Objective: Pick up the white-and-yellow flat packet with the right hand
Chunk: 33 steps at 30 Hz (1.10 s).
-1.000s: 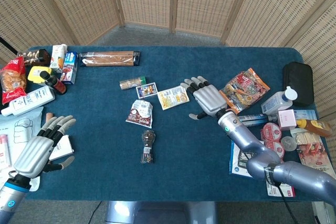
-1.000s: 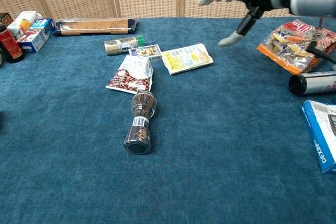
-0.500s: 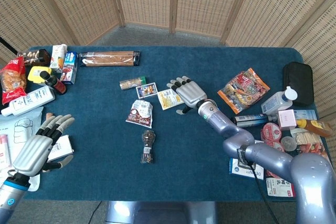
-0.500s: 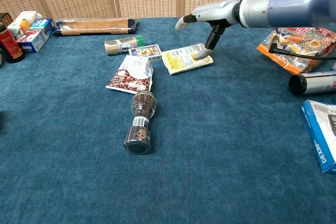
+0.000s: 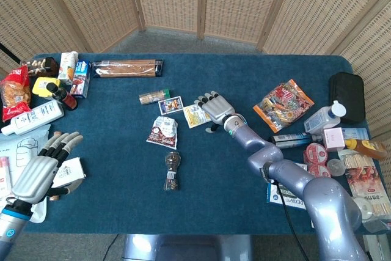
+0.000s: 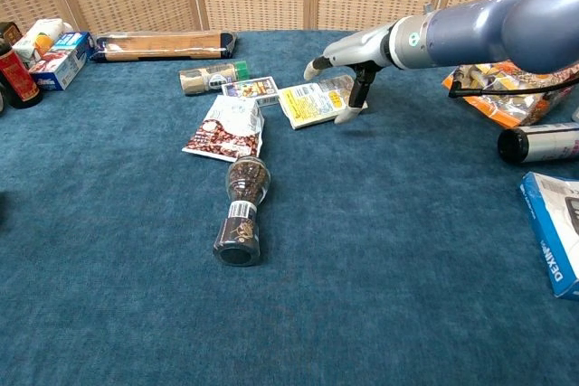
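The white-and-yellow flat packet lies flat on the blue table, just right of centre. My right hand hovers low over its right half, fingers spread and pointing away from me. In the chest view the right hand hangs above the packet, and its thumb tip reaches down to the cloth at the packet's right edge. Nothing is gripped. My left hand is open at the near left, above some white papers, and is out of the chest view.
A coffee packet and a lying pepper grinder are near the packet's left. A small card box and a jar lie to its left. An orange snack bag and clutter fill the right side.
My right hand has swung left from beside the snack bag and dropped over the packet's right half, thumb now down at its edge. The left hand has drifted slightly left.
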Motion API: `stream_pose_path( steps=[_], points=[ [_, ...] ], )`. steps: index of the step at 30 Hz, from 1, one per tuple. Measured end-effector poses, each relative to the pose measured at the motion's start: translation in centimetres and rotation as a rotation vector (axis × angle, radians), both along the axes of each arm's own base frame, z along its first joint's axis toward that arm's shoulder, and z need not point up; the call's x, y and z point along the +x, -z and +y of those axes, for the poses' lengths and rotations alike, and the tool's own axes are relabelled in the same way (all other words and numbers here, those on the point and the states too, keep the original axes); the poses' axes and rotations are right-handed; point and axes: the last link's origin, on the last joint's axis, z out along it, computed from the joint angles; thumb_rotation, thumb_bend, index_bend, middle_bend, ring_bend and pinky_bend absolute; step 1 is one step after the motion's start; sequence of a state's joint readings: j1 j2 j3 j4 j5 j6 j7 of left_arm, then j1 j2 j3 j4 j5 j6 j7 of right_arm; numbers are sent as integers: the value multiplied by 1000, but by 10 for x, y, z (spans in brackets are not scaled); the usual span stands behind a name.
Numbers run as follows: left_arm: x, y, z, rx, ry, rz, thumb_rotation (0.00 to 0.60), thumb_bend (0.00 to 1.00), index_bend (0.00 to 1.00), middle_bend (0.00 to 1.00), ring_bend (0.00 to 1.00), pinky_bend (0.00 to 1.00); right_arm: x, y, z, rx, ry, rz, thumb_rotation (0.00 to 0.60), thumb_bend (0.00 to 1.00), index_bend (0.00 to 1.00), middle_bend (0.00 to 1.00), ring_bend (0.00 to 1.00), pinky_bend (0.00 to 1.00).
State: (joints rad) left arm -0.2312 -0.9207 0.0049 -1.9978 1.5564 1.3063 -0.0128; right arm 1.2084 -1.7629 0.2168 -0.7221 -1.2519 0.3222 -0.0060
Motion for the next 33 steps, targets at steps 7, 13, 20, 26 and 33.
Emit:
stream_pose_path(
  steps=[7,13,20,26,33],
  points=[
    [-1,-2,-1,7,-6,1,600,303,0,0,0,0,3,8,-5,2,-7,36,498,286,0,0,0,0],
    [-3,-2,0,9,-12,-1,600,304,0,0,0,0,6,14,-5,4,-8,20,598,298,0,22,42,103],
    [-3,-4,1,11,-9,1,600,301,0,0,0,0,0,20,-1,11,8,-15,600,313,203,301,353,434],
    [-4,-4,0,9,-12,-2,600,303,0,0,0,0,-1,18,-1,7,8,-71,600,324,525,747,772,845],
    [-6,-3,0,6,-11,-5,600,301,0,0,0,0,-6,9,0,-4,1,-144,600,331,629,888,960,994]
  ],
)
